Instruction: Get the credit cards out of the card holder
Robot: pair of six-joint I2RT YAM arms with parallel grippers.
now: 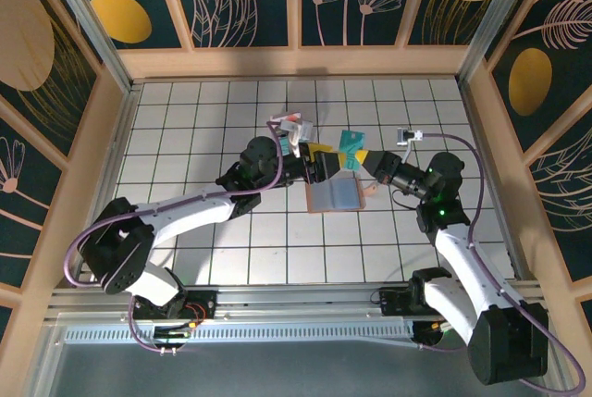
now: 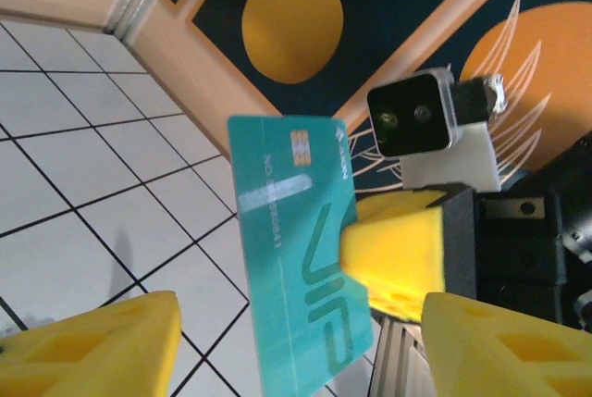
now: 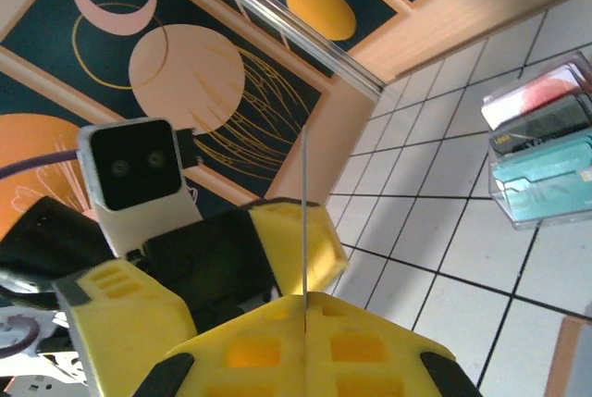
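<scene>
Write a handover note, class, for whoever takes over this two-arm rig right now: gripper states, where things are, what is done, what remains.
Right gripper: fingers shut on a teal card, held above the table.
Left gripper: open, fingers either side of that card, not gripping.
Card holder: lies open on the table beneath both grippers.
Clear stand: holds red, black and teal cards.
Done: this card is out of the holder.
Left: set it down, probably in the stand; I cannot tell whether more cards remain inside the holder.
</scene>
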